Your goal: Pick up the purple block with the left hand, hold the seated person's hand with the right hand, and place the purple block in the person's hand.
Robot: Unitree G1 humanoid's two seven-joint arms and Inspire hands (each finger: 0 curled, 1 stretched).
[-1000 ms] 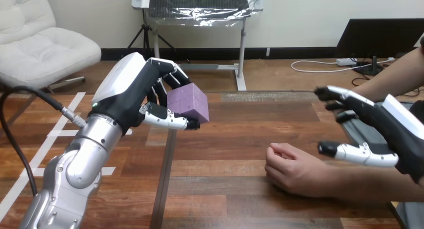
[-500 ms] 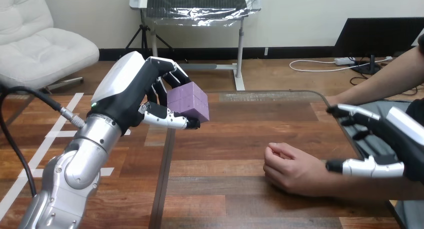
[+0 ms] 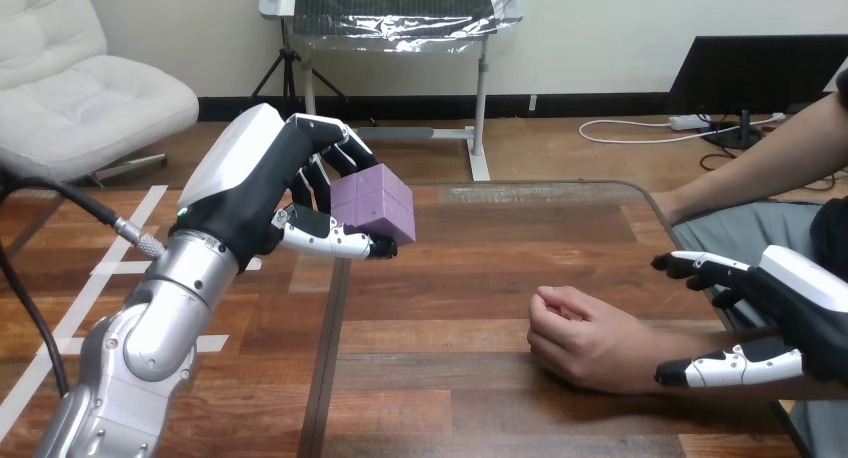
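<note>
While the left hand [image 3: 250,193] pinches the block [image 3: 375,206] aloft, pickup done, the right hand [image 3: 800,313] hangs open beside the person's hand [image 3: 580,338] on the table [image 3: 450,248], not gripping it, so hold and handover are to come.

The bench [image 3: 480,278] is brown wooden planking, smooth with a soft sheen, and its grain is plain to see. Up at ten o'clock the purple block [image 3: 375,206] looks like matt plastic, its faces scored with faint grid lines. The left hand [image 3: 250,193] wears a glossy white shell over matt black plastic, and the right hand [image 3: 800,323], at four o'clock, looks the same. The left forearm [image 3: 150,338] is shiny silver metal.
</note>
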